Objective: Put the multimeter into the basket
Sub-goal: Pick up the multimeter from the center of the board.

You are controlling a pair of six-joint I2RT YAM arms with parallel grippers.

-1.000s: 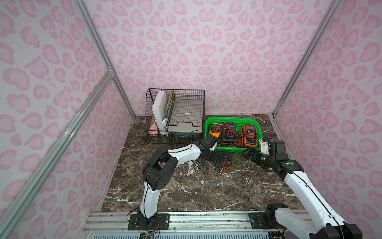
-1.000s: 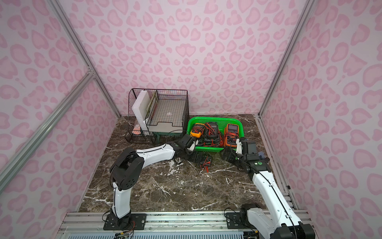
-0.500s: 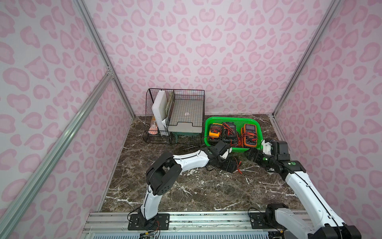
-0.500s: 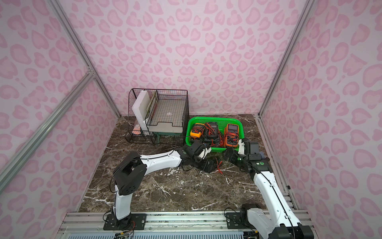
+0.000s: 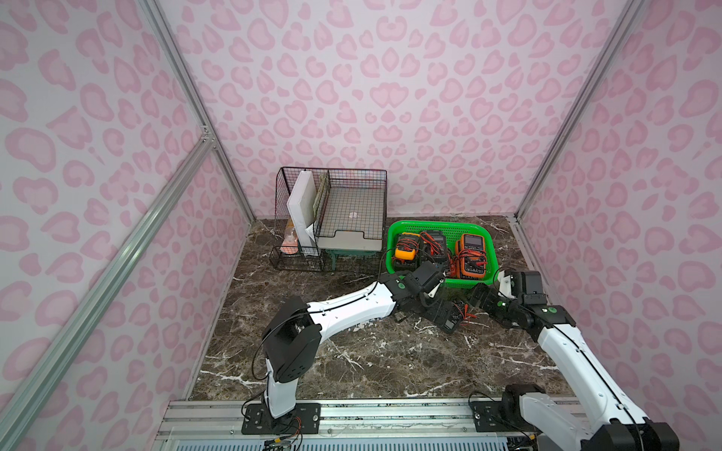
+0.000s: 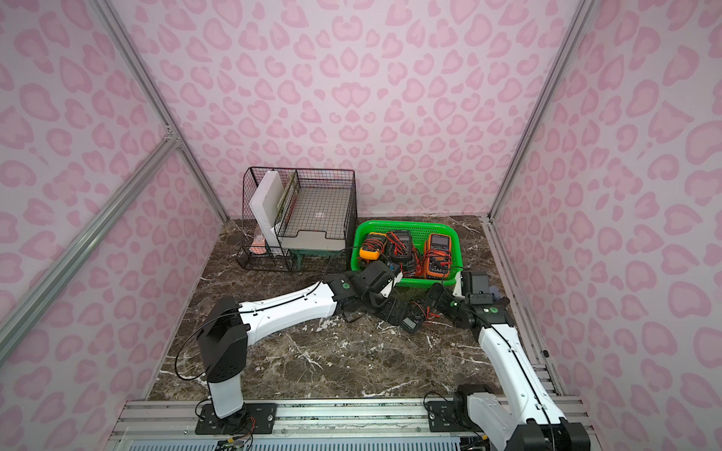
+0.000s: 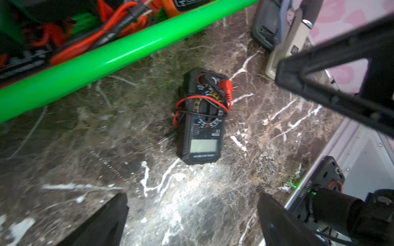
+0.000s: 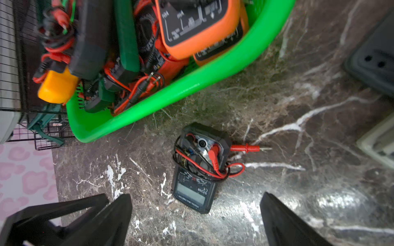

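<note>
Standing wide apart and empty, the jaws of the left gripper (image 7: 191,193) frame the multimeter (image 7: 201,123) from above without touching it. The right gripper (image 8: 195,204) is spread just as wide, holds nothing, and looks down on the same meter. In both top views the two grippers sit close on either side of it.

The multimeter is black and lies flat, face up, on the marble worktop (image 5: 351,359). It is just in front of the front wall of the basket (image 5: 433,224), toward the worktop's right edge. Its long axis runs at a slant from the basket toward the worktop's front edge. The jack end points at the basket; the display end points at the front edge and slightly left. Red and black leads are wound around its middle, and one red probe (image 8: 245,148) sticks out sideways by the jack end.

Inside the basket lie a yellow meter (image 5: 406,250), a dark meter (image 5: 433,240) and an orange meter (image 5: 470,250). A black wire organizer (image 5: 351,211) stands by the back edge, left of the basket.
</note>
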